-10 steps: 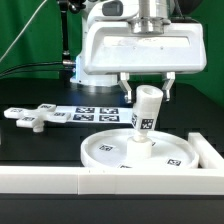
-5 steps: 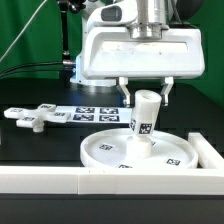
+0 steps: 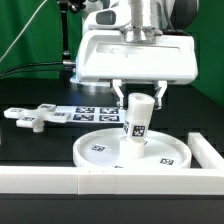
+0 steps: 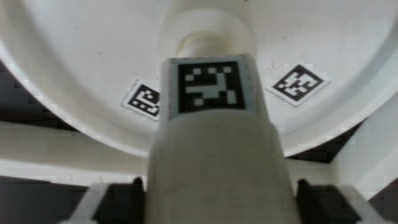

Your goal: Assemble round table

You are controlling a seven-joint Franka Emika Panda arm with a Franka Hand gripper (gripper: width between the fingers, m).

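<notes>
Black tabletop (image 3: 40, 150) | green backdrop (image 3: 25, 40) | white border wall (image 3: 40, 181) | jaws clamping leg (image 3: 137, 118) on disc (image 3: 172, 150)

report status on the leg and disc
Jaws shut on leg. Leg near upright, lower end at disc centre. Cross piece lies apart, nothing in the way.
</notes>
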